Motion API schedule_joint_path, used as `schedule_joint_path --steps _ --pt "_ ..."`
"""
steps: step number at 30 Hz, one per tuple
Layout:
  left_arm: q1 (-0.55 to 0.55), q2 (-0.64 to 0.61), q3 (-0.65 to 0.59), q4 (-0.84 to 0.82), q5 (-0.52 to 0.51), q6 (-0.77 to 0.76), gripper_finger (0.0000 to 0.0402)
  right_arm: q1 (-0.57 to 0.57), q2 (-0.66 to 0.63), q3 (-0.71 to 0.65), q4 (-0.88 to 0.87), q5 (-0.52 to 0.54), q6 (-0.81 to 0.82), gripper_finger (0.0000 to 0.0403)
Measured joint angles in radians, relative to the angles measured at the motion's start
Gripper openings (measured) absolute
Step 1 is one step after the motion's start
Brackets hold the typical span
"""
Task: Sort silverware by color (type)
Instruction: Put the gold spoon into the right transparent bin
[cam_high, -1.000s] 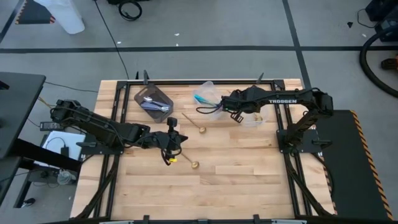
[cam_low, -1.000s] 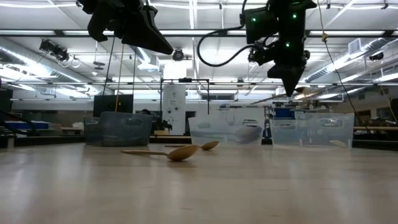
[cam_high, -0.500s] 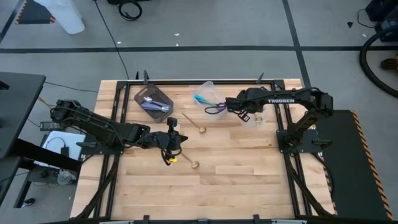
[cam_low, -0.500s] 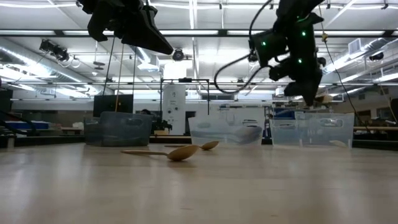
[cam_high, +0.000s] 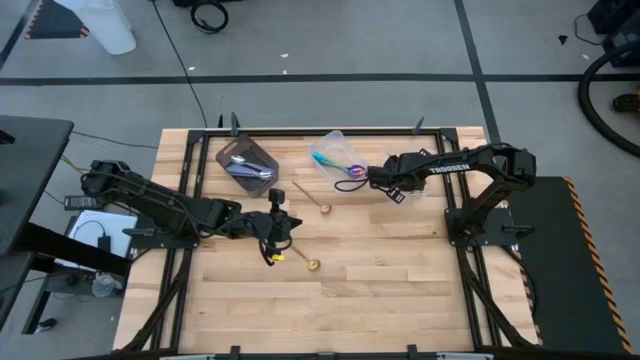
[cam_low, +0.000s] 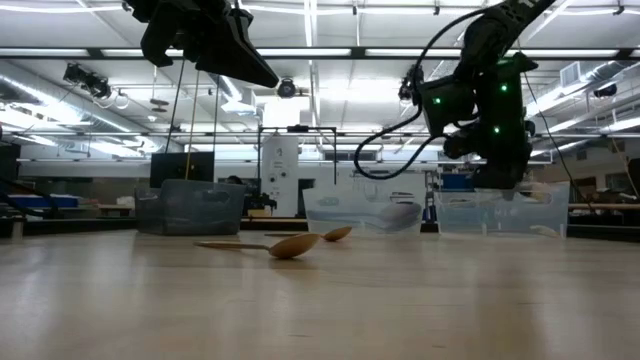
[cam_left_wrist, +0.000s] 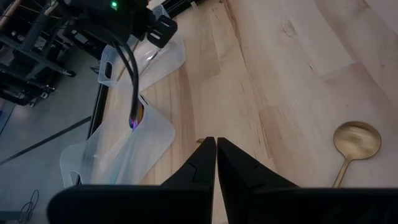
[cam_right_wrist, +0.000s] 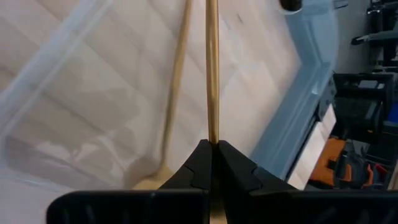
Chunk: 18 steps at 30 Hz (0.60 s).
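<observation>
right gripper (cam_right_wrist: 211, 146) clamped on gold spoon (cam_right_wrist: 211, 68), handle running straight out, held over clear tub (cam_high: 415, 190) | left gripper (cam_left_wrist: 216, 146) pinched empty, nearer two gold spoons (cam_high: 311, 199) on table

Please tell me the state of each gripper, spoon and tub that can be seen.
left gripper: shut, empty.
right gripper: shut on gold spoon, above clear tub.
loose gold spoons: lying on table.
dark tub: holds silver spoons.
middle clear tub: holds blue-purple spoons.
</observation>
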<state>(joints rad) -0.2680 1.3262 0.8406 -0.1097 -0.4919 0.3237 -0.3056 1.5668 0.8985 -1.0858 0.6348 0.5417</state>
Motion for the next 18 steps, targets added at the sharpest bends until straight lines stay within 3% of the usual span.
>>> schedule_joint_path --steps 18 --pt "0.000 0.000 0.000 0.000 0.000 0.000 0.0023 0.002 0.001 -0.034 0.106 -0.072 0.004 0.0021"
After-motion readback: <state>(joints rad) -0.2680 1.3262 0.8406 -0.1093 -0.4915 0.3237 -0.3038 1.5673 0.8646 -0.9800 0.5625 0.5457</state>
